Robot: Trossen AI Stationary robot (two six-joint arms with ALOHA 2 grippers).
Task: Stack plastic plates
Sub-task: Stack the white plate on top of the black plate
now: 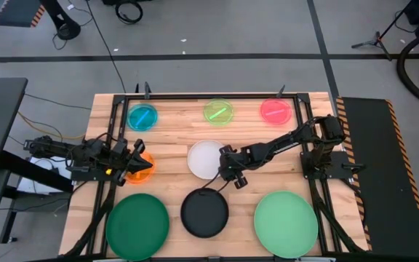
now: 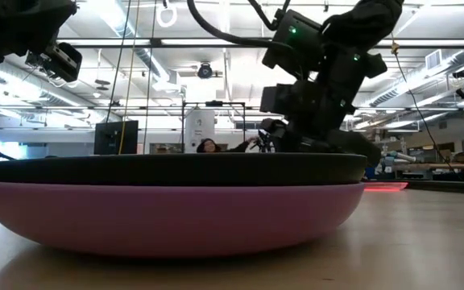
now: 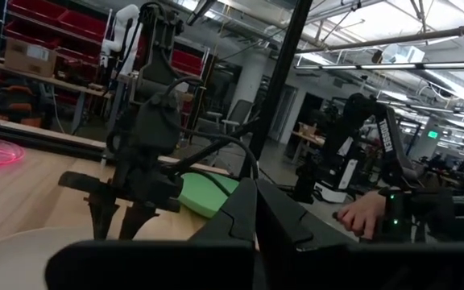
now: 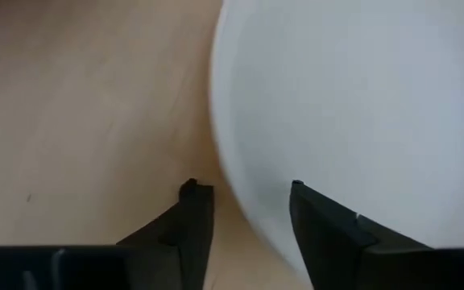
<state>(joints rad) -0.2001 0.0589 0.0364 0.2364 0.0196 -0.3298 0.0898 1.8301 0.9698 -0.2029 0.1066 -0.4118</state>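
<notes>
The white plate (image 1: 205, 158) lies flat at the table's middle. My right gripper (image 4: 242, 192) slants down at its near right edge and stands open, with the rim between its fingers. The black plate (image 1: 204, 212) lies near the front edge. In the low view it rests on a purple plate (image 2: 167, 217) of about the same width. My left gripper (image 1: 134, 156) is shut and hovers level over the orange plate (image 1: 144, 169) at the left. Dark green (image 1: 137, 225) and light green (image 1: 286, 224) plates lie at the front. Small blue (image 1: 142, 116), green (image 1: 219, 111) and pink (image 1: 276, 110) plates line the far edge. My right gripper comes slanting down from the table's right. One finger (image 4: 321, 225) is over the white plate's rim (image 4: 248, 197) and the other over the bare wood beside it. I cannot tell whether either finger touches the plate, which lies flat on the table.
A black frame runs round the wooden table (image 1: 173, 138). A black panel with hazard stripes (image 1: 369, 167) lies beyond the right edge. Bare wood shows between the plate rows. A person's hand (image 3: 365, 213) shows beyond the table in the left wrist view.
</notes>
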